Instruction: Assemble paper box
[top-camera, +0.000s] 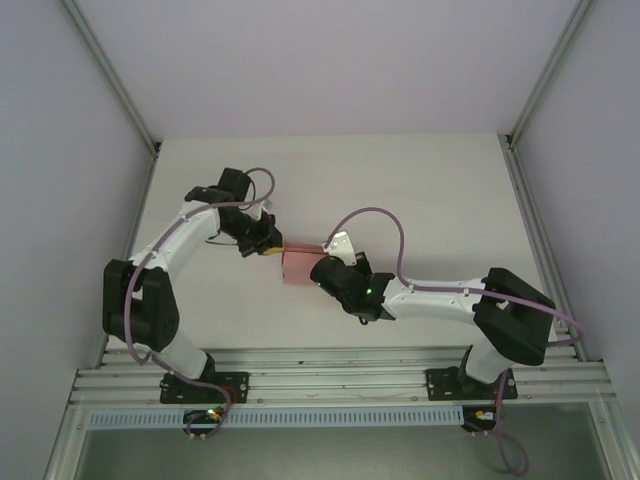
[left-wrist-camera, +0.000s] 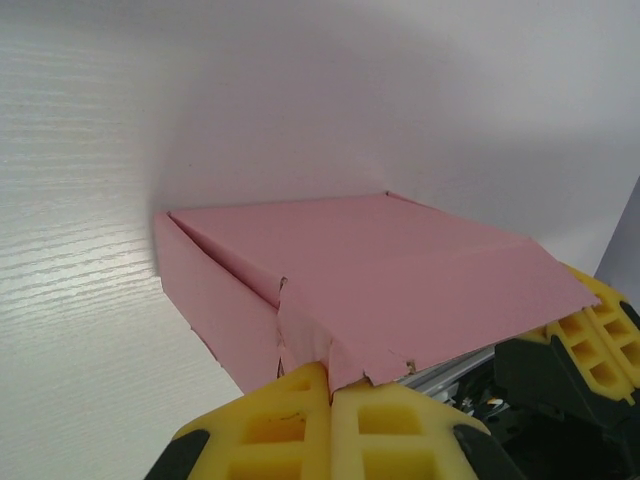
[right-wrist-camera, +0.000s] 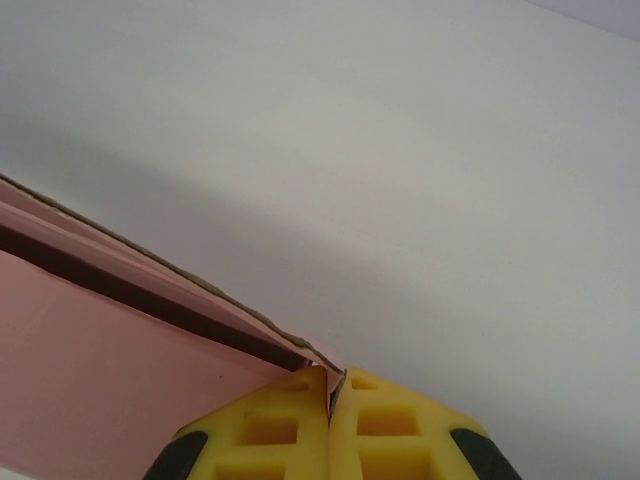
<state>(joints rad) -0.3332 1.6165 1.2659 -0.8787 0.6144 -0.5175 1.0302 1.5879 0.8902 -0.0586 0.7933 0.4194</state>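
The small pink thin-cardboard box (top-camera: 298, 266) lies at the middle of the white surface (top-camera: 420, 190), pinched from both sides — the left hand (left-wrist-camera: 332, 392) grips a ragged flap (left-wrist-camera: 345, 345), and the right hand (right-wrist-camera: 328, 388) grips its right rim. Closing seems to be under way; next, that flap needs tucking in gently.

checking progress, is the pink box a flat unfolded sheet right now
No, the paper box is folded up, with a side wall standing under its top panel, and the left claw pinches its near corner.
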